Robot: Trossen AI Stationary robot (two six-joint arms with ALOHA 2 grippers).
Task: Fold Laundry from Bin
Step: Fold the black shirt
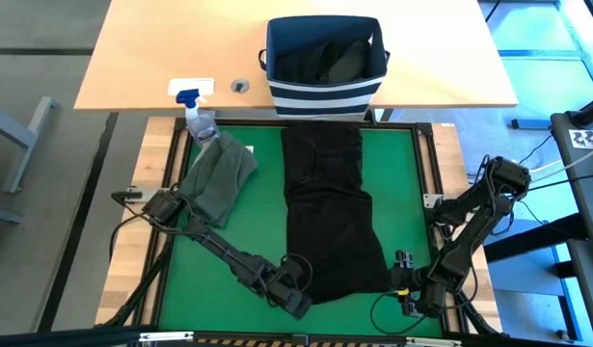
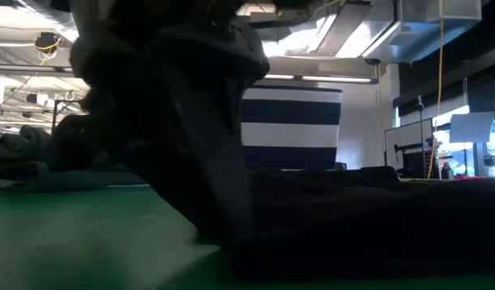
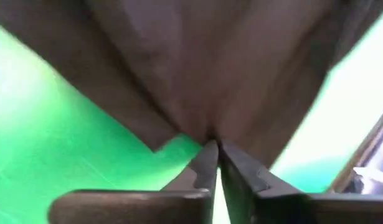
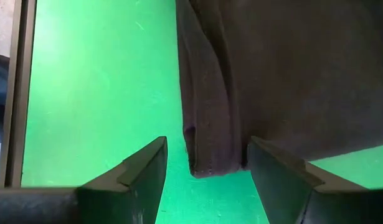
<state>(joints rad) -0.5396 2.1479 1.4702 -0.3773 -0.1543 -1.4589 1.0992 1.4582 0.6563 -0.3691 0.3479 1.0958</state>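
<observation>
A black garment point(image 1: 327, 212) lies spread lengthwise on the green mat point(image 1: 253, 231), its far end near the striped navy bin point(image 1: 325, 89). An olive green garment point(image 1: 221, 178) lies crumpled on the mat's left part. The bin holds more dark cloth point(image 1: 335, 60); no light grey garment shows. My left gripper point(image 1: 298, 295) is shut on the black garment's near left corner. My right gripper point(image 1: 404, 281) is open at the near right corner point(image 4: 210, 165); its fingers stand on either side of that corner without touching it. My left gripper pinches the black garment's near left corner point(image 3: 207, 134) between its two shut fingers point(image 3: 241, 171). The cloth gathers into folds that run to the pinch. One layer or several, I cannot tell. In the low view the held cloth point(image 2: 191, 121) rises above the mat.
A clear spray bottle with a blue nozzle point(image 1: 198, 116) stands at the mat's far left corner. The bin sits on the wooden table point(image 1: 161, 58) beyond the mat. Bare green mat lies to the right of the black garment point(image 1: 402, 193). Cables trail at the near edge.
</observation>
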